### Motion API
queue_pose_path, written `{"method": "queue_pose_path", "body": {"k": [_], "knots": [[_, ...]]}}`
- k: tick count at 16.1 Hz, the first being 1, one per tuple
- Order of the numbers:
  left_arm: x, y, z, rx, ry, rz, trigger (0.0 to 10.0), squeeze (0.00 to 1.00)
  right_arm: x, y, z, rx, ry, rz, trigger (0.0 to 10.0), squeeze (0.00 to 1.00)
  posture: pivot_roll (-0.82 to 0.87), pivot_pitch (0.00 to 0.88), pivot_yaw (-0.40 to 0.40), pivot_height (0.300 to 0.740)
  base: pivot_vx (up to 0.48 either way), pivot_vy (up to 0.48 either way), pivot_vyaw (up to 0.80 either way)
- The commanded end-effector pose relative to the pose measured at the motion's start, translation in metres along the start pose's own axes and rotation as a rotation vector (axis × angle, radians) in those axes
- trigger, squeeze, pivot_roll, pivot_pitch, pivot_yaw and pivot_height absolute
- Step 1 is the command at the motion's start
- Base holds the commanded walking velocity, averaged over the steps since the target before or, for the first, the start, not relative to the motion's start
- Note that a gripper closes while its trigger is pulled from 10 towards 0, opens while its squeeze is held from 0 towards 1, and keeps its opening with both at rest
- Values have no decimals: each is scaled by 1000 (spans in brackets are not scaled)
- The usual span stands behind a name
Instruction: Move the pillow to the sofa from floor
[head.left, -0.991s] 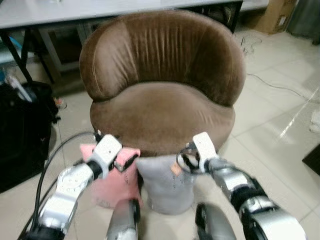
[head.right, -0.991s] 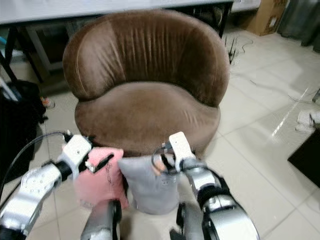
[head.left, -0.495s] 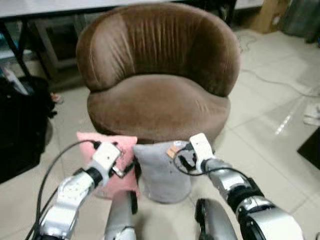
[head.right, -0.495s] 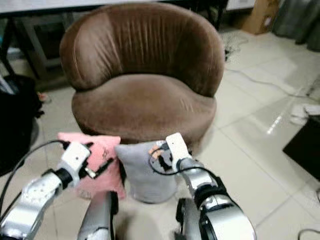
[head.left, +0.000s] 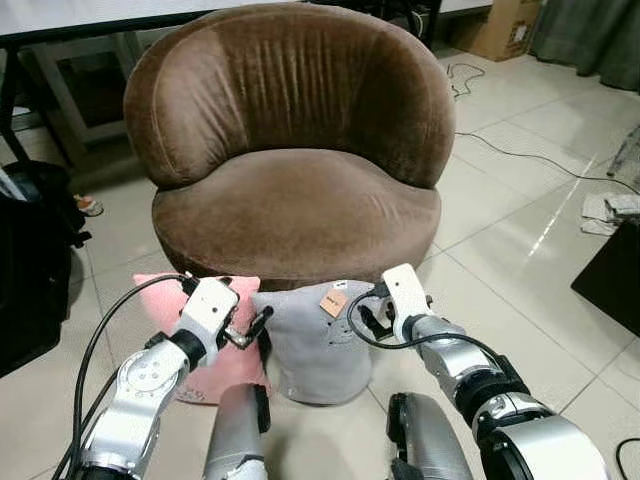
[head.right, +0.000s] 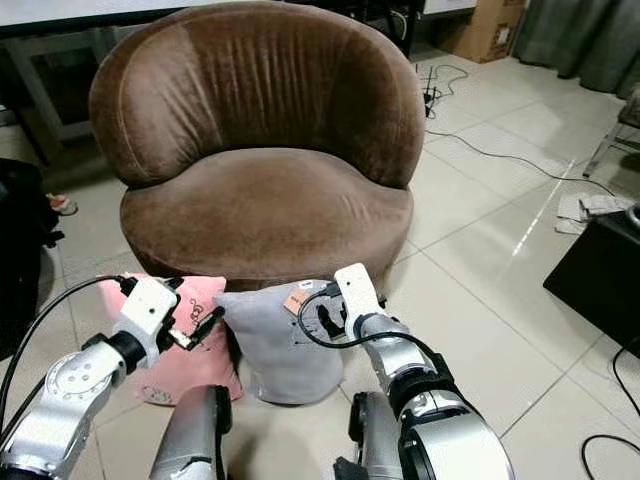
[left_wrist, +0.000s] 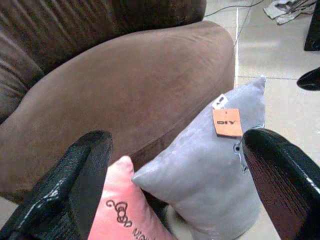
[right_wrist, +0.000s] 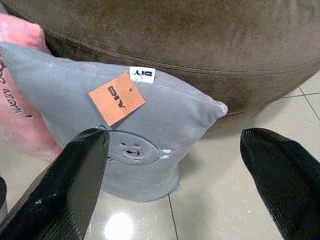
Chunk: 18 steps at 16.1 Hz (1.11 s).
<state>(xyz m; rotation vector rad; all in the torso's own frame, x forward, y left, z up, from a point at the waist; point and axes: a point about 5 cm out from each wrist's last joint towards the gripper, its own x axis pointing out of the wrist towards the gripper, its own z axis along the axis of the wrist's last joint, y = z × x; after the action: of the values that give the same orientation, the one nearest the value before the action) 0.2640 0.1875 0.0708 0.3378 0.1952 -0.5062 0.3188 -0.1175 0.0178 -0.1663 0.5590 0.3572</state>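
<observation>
A grey pillow (head.left: 315, 345) with an orange tag (head.left: 333, 300) stands on the floor against the front of the brown round sofa chair (head.left: 290, 150). A pink pillow (head.left: 235, 355) leans beside it on its left. My left gripper (head.left: 255, 330) hovers open over the gap between the two pillows. My right gripper (head.left: 365, 322) is open at the grey pillow's upper right corner, touching nothing. In the wrist views the grey pillow (left_wrist: 210, 160) (right_wrist: 130, 145) lies between wide-spread black fingers (left_wrist: 75, 185) (right_wrist: 75, 185).
A black bag (head.left: 30, 260) sits on the floor at the left. A table (head.left: 60, 20) stands behind the chair. Cables (head.left: 520, 155) trail over the tiles at the right, with a dark object (head.left: 615, 275) at the right edge.
The camera has shifted slightly, so the chair sits a little higher and further left. Both grippers have come down slightly toward the pillow tops; the pillows stay on the floor.
</observation>
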Motion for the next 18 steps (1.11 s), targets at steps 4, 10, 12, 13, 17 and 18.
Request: {"method": "queue_pose_path", "body": {"k": [4, 10, 12, 13, 17, 18], "knots": [[0, 1, 0, 0, -1, 5, 10000, 0, -1, -3, -2, 12, -9, -26, 10000, 0, 95, 0, 4, 565, 293, 0, -209], [2, 2, 1, -6, -7, 1, 10000, 0, -2, -3, -3, -26, -9, -21, 10000, 0, 83, 0, 10, 565, 345, 0, 0], [2, 1, 1, -6, -7, 0, 10000, 0, -2, -3, -5, -46, 1, -21, 10000, 0, 85, 0, 6, 565, 351, 0, 400], [2, 1, 1, -5, -8, 0, 10000, 0, -2, -4, -5, -34, -3, -32, 10000, 0, 85, 0, 6, 565, 356, 0, 800], [2, 1, 1, -3, -8, 3, 10000, 0, -2, -6, -4, -14, 2, -48, 10000, 0, 91, 0, 2, 565, 337, 0, 0], [2, 0, 1, 0, -7, 6, 10000, 0, -2, -7, -4, -17, 1, -49, 10000, 0, 92, 0, -2, 565, 296, 0, 0]]}}
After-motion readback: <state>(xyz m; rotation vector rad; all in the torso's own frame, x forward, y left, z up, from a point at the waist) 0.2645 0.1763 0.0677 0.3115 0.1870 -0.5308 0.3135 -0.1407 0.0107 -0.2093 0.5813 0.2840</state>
